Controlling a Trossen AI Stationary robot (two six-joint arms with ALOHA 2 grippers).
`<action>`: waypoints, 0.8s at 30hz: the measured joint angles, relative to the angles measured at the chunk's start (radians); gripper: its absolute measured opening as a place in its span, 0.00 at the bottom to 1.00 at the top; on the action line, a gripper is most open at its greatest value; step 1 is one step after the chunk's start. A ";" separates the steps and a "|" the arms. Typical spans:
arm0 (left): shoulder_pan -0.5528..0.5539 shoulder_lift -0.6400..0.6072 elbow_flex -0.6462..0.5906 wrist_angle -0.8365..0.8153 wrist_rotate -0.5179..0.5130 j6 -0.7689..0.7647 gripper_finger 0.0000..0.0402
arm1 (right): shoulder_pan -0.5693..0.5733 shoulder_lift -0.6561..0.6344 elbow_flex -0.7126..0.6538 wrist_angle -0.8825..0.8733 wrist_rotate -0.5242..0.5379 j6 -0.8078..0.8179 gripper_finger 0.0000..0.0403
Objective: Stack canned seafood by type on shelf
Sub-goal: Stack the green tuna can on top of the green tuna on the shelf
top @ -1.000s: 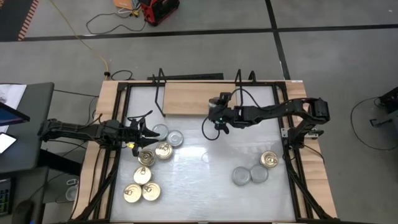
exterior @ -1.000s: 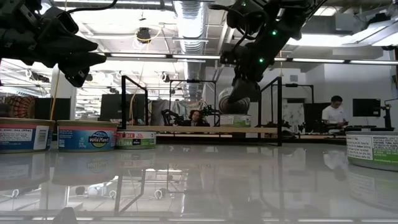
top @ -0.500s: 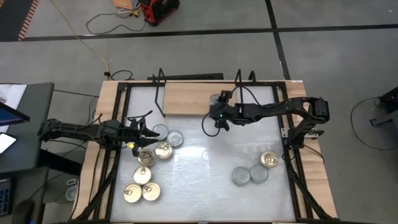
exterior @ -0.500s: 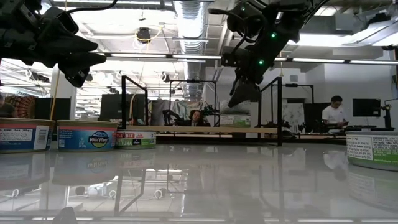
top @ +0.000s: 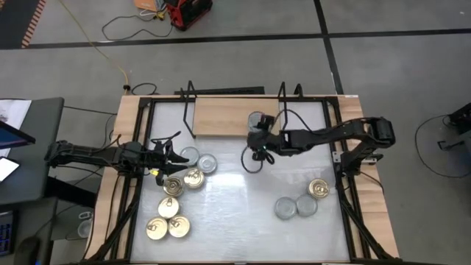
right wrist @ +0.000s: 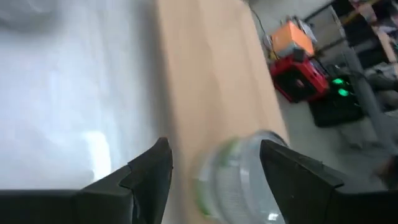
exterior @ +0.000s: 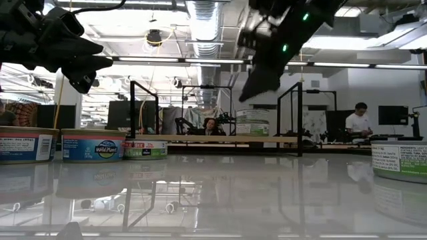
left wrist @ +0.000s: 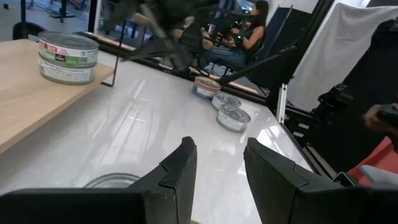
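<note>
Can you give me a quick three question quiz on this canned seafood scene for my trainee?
1. True or false: a tin stands on the shelf.
2. Is the right gripper open and empty, or shut on a tin?
3. Which gripper hangs above the tins at the table's left side?

Key:
1. True.
2. Open and empty, just off the shelf's front edge.
3. The left gripper.

A red device (top: 188,12) with a yellow cable (top: 110,33) sits on the grey floor beyond the table; a seated person (exterior: 360,121) works at right.
</note>
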 joint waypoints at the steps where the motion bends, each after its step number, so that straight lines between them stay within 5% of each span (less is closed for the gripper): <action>1: 0.000 0.000 0.000 -0.004 0.000 0.000 0.31 | 0.027 -0.012 0.000 -0.007 -0.017 0.047 0.69; 13: 0.000 0.000 0.000 -0.013 -0.001 -0.029 0.31 | 0.254 -0.024 -0.002 -0.517 -0.718 0.698 0.68; 24: 0.000 0.000 0.000 -0.013 -0.002 -0.033 0.31 | 0.308 -0.017 -0.053 -0.572 -0.827 0.786 0.50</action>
